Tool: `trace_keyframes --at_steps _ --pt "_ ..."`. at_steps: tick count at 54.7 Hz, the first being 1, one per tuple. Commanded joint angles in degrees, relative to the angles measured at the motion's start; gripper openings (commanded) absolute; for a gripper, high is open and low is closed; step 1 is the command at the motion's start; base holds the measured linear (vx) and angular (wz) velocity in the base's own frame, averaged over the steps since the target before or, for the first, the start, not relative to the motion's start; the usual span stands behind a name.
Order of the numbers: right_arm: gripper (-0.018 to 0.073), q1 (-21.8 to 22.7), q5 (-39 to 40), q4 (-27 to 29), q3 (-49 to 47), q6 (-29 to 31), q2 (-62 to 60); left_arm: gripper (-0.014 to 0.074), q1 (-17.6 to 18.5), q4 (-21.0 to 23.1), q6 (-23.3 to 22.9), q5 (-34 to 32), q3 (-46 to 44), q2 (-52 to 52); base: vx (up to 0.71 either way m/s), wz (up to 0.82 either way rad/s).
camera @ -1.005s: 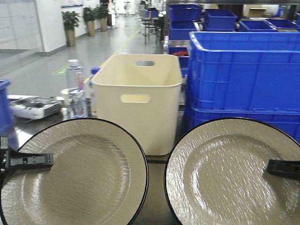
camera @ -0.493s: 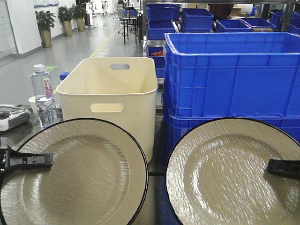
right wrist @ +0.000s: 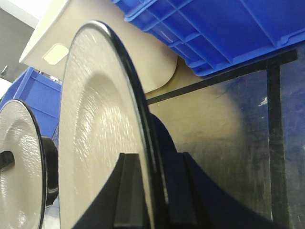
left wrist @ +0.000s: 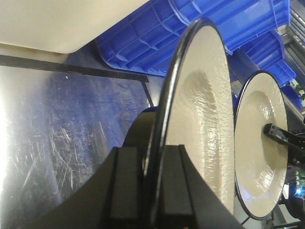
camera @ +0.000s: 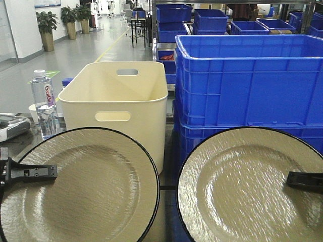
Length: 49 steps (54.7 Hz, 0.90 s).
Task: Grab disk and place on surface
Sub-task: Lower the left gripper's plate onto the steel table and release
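The left hand (left wrist: 150, 191) is clenched on the left plate (camera: 86, 191) at its 9 o'clock rim. The right hand (right wrist: 151, 191) grasps the right plate (camera: 242, 186) at 3 o'clock. Both plates stand on edge, side by side over the dark surface (left wrist: 57, 133). A cream bin (camera: 113, 101) and a blue crate (camera: 247, 80) sit at 12 o'clock behind them.

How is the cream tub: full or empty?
Seemingly empty: the tub shows bare inner walls with nothing inside; its floor is hidden behind the near wall.
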<state>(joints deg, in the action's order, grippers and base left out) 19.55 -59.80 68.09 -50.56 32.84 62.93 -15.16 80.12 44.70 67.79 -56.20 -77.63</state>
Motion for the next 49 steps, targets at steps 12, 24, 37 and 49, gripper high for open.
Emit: trace_keyframes --at_steps 12,24,37,49 --pt "-0.0009 0.0 5.4 7.6 -1.7 0.0 -1.4 -0.0007 0.1 8.2 -0.2 -0.9 -1.9 1.5 0.00 0.00" --pt "-0.0009 0.0 7.3 11.6 -1.7 0.0 -1.4 -0.0007 5.4 5.9 -0.3 -1.5 -1.9 -3.3 0.00 0.00" --pt "-0.0009 0.0 7.7 16.5 -1.7 0.5 -1.4 0.0001 17.2 3.7 -0.3 -10.4 -1.9 -9.1 0.00 0.00" --pt "-0.0009 0.0 7.6 17.4 -1.7 2.5 -1.4 0.0111 23.6 3.7 3.3 -19.3 -1.9 -11.9 0.00 0.00"
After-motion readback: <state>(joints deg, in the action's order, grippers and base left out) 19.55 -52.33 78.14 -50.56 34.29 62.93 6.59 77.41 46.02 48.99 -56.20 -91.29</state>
